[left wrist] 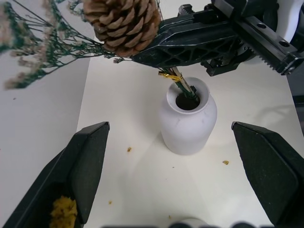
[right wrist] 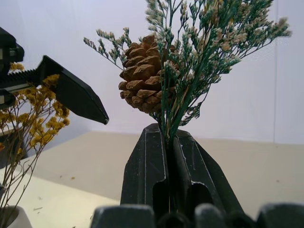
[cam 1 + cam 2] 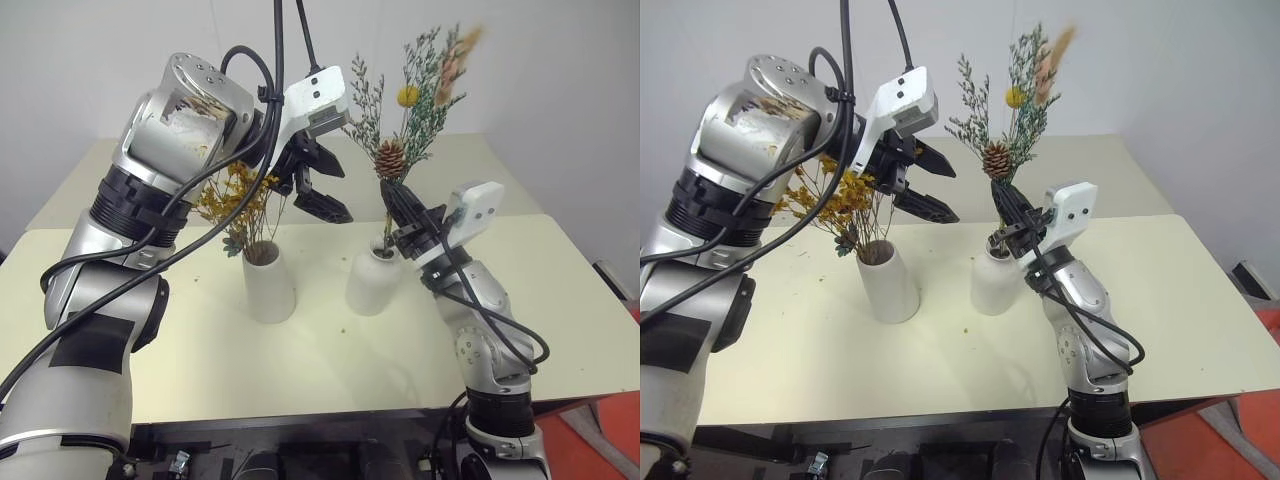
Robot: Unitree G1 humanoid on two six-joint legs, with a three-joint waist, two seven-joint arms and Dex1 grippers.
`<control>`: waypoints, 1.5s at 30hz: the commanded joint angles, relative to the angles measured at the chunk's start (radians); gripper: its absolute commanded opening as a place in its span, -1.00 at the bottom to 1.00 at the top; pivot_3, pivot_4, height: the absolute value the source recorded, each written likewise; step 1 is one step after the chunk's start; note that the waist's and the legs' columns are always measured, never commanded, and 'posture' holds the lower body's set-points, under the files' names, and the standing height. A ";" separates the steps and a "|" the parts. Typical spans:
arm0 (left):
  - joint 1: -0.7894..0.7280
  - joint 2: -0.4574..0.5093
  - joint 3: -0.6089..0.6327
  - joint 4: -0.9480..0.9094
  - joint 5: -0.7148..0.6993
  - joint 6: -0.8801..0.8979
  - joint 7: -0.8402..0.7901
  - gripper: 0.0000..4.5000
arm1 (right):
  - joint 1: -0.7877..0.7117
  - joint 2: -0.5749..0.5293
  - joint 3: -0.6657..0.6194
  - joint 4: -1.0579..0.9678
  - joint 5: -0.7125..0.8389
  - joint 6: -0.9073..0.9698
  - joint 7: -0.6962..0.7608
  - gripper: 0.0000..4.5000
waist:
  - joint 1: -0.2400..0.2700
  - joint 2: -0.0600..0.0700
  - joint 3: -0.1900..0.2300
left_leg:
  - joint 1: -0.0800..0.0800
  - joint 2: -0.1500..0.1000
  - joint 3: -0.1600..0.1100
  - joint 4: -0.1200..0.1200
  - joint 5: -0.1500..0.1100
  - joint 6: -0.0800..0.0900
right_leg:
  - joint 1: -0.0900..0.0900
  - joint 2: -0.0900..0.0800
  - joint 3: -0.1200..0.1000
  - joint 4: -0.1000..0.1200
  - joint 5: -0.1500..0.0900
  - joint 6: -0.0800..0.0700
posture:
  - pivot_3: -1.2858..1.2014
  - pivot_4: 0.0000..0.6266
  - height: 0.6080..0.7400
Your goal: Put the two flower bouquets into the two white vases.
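**Already in the bottle vase: stems of the grey-green bouquet, clamped by the right gripper**

Upright on the cream table (image 3: pixel 560 300), two white vases are seen side by side, the rounded bottle vase (image 3: pixel 372 285) being taken as the landmark. Just beside it, toward the robot's left, the tapered cone vase (image 3: pixel 268 282) is stood, and the mustard-yellow bouquet (image 3: pixel 236 200) is already lodged in its wide mouth, its blossoms spread above the rim.

Directly above the bottle vase's narrow neck, the grey-green bouquet (image 3: pixel 405 110) is held by the right gripper (image 3: pixel 400 208), whose black fingers are pressed together on the stems just below the brown pine cone (image 2: pixel 141 73). The stem ends, bound with a thin gold wire (image 1: pixel 171 76), are seen reaching into the vase's opening. The sprigs, a small yellow ball flower and a pale pink plume are raised high above the vase.

Above and to the robot's left of the bottle vase, between the two bouquets, the left gripper (image 3: pixel 318 185) is hung with its fingers spread wide apart, nothing between them. Small crumbs of dried plant are scattered on the table around the bottle vase's base.
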 commanded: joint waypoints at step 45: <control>-0.026 0.006 0.032 0.008 0.000 -0.024 -0.003 1.00 | 0.168 -0.047 -0.025 -0.096 -0.052 -0.136 0.011 0.99 | 0.002 0.000 0.000 | 0.000 0.000 0.000 0.000 0.000 0.000 | 0.000 0.000 0.000 0.000 0.000 0.000 | 0.03 -0.52 1.00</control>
